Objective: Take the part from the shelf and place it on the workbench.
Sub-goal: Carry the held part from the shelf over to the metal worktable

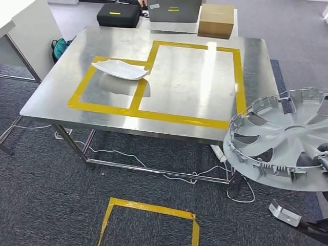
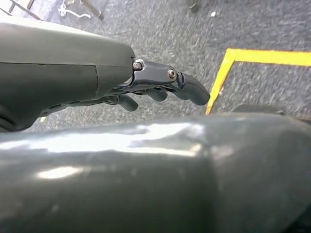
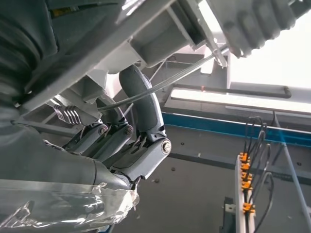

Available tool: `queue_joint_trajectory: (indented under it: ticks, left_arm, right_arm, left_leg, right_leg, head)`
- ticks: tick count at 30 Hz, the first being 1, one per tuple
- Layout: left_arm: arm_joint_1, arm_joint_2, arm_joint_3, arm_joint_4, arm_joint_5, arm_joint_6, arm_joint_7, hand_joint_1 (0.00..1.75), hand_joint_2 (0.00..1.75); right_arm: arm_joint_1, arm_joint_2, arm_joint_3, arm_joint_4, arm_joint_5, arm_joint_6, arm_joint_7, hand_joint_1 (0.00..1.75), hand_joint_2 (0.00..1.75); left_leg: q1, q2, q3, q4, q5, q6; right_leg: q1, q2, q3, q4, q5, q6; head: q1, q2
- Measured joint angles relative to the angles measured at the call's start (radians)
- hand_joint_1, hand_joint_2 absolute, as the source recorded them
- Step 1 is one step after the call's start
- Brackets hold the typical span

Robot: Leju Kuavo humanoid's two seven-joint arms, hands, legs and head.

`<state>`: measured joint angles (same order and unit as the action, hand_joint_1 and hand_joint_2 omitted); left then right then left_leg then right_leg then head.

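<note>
Silver and round, the wheel cover (image 1: 284, 138) is up in the air at the right side of the head view, just past the near right corner of the workbench (image 1: 182, 77). It is tilted, with its inside ribs and clips facing up. It is not on the workbench. The right hand (image 3: 135, 141) holds it, with dark fingers (image 3: 145, 104) curled around a rib of the cover in the right wrist view.

The left hand (image 2: 161, 85) hangs low over the grey carpet (image 1: 50, 179). Its fingers are stretched out, a bit bent, and hold nothing.

The workbench has a shiny metal top with yellow tape (image 1: 185, 120) making two boxes on it. A white curved part (image 1: 120, 69) lies on the tape of the left box. Another square of yellow floor tape (image 1: 148, 210) is stuck on the carpet in front of the bench.

Behind the bench are a black case (image 1: 118, 15) and a brown cardboard box (image 1: 217, 20). White cables (image 1: 166, 174) lie on the floor under the bench.
</note>
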<state>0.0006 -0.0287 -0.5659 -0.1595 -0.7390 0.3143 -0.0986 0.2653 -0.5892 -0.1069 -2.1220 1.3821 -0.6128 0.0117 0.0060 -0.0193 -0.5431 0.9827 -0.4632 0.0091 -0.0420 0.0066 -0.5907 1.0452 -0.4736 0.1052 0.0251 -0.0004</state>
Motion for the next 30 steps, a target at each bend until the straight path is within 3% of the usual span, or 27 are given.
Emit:
queue_joint_trajectory:
  ticks: [1,3,5,6,9,11,12,14,16,20,21,23,25,26,27,29,30]
  left_arm:
    - [-0.001,0.002,-0.001,0.000,-0.002,0.000,0.000,0.00,0.00]
    - [-0.001,0.002,-0.002,0.000,-0.005,0.000,0.001,0.00,0.00]
    - [-0.003,0.003,-0.006,0.000,-0.007,0.000,0.001,0.00,0.00]
    - [-0.003,0.002,-0.008,0.000,-0.008,0.000,0.001,0.00,0.00]
    - [-0.005,0.002,-0.014,0.000,-0.012,0.001,0.002,0.00,0.00]
    - [-0.004,0.001,-0.016,0.000,-0.013,0.001,0.002,0.00,0.00]
    - [-0.003,0.001,-0.016,0.000,-0.014,0.001,0.002,0.00,0.00]
    - [-0.002,0.001,-0.017,0.000,-0.016,0.001,0.002,0.00,0.00]
    - [0.000,0.001,-0.019,0.000,-0.018,0.000,0.004,0.00,0.00]
    - [-0.001,-0.004,-0.022,0.000,-0.021,0.000,0.006,0.00,0.00]
    - [-0.001,-0.006,-0.022,0.000,-0.023,0.000,0.007,0.00,0.00]
    - [-0.001,-0.007,-0.023,0.000,-0.025,0.000,0.009,0.00,0.00]
    - [-0.001,-0.008,-0.023,0.000,-0.025,0.000,0.011,0.00,0.00]
    - [-0.001,-0.008,-0.023,0.000,-0.025,0.001,0.013,0.00,0.00]
    - [0.000,-0.008,-0.023,0.000,-0.025,0.003,0.014,0.00,0.00]
    - [0.000,-0.008,-0.023,0.000,-0.025,0.011,0.015,0.00,0.00]
    - [0.001,-0.008,-0.023,0.000,-0.025,0.015,0.014,0.00,0.00]
  right_arm:
    - [0.000,0.001,0.001,0.002,0.000,0.000,0.001,1.75,1.75]
    - [0.001,0.003,0.003,0.005,0.001,0.000,0.001,1.75,1.75]
    - [0.002,0.004,0.004,0.006,0.001,0.000,0.002,1.75,1.75]
    - [0.002,0.004,0.005,0.006,0.001,0.000,0.002,1.75,1.75]
    - [0.000,0.004,0.005,0.006,0.002,0.001,0.003,1.75,1.75]
    - [-0.001,0.004,0.005,0.006,0.003,0.001,0.003,1.75,1.75]
    - [-0.001,0.004,0.006,0.006,0.003,0.001,0.003,1.75,1.75]
    - [-0.001,0.004,0.006,0.006,0.003,0.001,0.003,1.75,1.75]
    - [-0.002,0.004,0.007,0.007,0.003,0.002,0.003,1.75,1.75]
    - [-0.003,0.004,0.008,0.010,0.004,0.005,0.004,1.75,1.75]
    - [-0.004,0.004,0.008,0.010,0.004,0.006,0.004,1.75,1.75]
    - [-0.005,0.004,0.009,0.011,0.006,0.007,0.005,1.75,1.75]
    - [-0.006,0.004,0.010,0.011,0.006,0.007,0.006,1.75,1.75]
    - [-0.005,0.004,0.011,0.012,0.006,0.007,0.006,1.75,1.75]
    - [-0.004,0.004,0.013,0.012,0.006,0.007,0.007,1.75,1.75]
    - [-0.001,0.004,0.015,0.013,0.007,0.007,0.009,1.75,1.75]
    - [-0.001,0.005,0.016,0.014,0.008,0.007,0.010,1.75,1.75]
  left_leg:
    - [-0.002,0.000,-0.001,0.003,-0.004,-0.008]
    - [-0.002,0.000,-0.002,0.006,-0.009,-0.017]
    - [-0.001,0.002,-0.004,0.018,-0.017,-0.026]
    - [0.000,0.004,-0.019,0.049,-0.029,-0.031]
    - [-0.001,0.008,-0.135,0.233,-0.089,-0.035]
    - [-0.006,0.008,-0.193,0.291,-0.094,-0.027]
    - [-0.010,0.008,-0.196,0.269,-0.067,-0.018]
    - [-0.026,0.008,-0.169,0.157,0.028,0.011]
    - [-0.039,0.009,-0.139,0.064,0.075,0.036]
    - [-0.036,0.006,-0.102,0.023,0.061,0.037]
    - [-0.033,0.006,-0.090,0.020,0.055,0.041]
    - [-0.030,0.005,-0.073,0.017,0.043,0.045]
    - [-0.029,0.005,-0.059,0.017,0.028,0.045]
    - [-0.028,0.004,-0.049,0.017,0.020,0.044]
    - [-0.027,0.003,-0.037,0.017,0.012,0.042]
    - [-0.025,0.001,-0.011,0.017,-0.006,0.035]
    - [-0.024,0.000,-0.002,0.018,-0.013,0.030]
  right_leg:
    - [0.000,0.005,0.009,-0.020,0.001,-0.009]
    - [0.002,0.009,0.010,-0.015,-0.012,-0.040]
    - [0.003,0.009,0.018,-0.010,-0.011,-0.057]
    - [0.004,0.009,0.024,-0.010,-0.014,-0.063]
    - [0.011,0.007,0.042,-0.011,-0.028,-0.078]
    - [0.018,0.007,0.059,-0.012,-0.043,-0.082]
    - [0.022,0.007,0.071,-0.012,-0.052,-0.083]
    - [0.028,0.007,0.093,-0.017,-0.071,-0.084]
    - [0.034,0.009,0.110,-0.023,-0.088,-0.081]
    - [0.037,0.006,0.135,-0.015,-0.100,-0.063]
    - [0.037,0.005,0.125,0.009,-0.110,-0.058]
    - [0.035,0.003,0.067,0.110,-0.151,-0.050]
    - [0.033,0.003,-0.014,0.215,-0.189,-0.043]
    - [0.032,0.002,-0.041,0.233,-0.187,-0.039]
    - [0.031,0.002,-0.052,0.217,-0.161,-0.036]
    - [0.027,0.002,-0.039,0.112,-0.060,-0.030]
    - [0.027,0.001,-0.031,0.059,-0.025,-0.029]
  head:
    - [0.001,0.000]
    - [-0.002,0.000]
    - [-0.008,0.000]
    - [-0.010,0.000]
    - [-0.012,0.000]
    - [-0.012,0.000]
    - [-0.012,0.000]
    - [-0.012,0.000]
    - [-0.012,0.000]
    - [-0.011,0.000]
    - [-0.009,0.000]
    - [-0.005,0.000]
    - [-0.005,0.000]
    - [-0.005,0.000]
    - [-0.005,0.000]
    - [-0.004,0.000]
    - [-0.004,0.000]
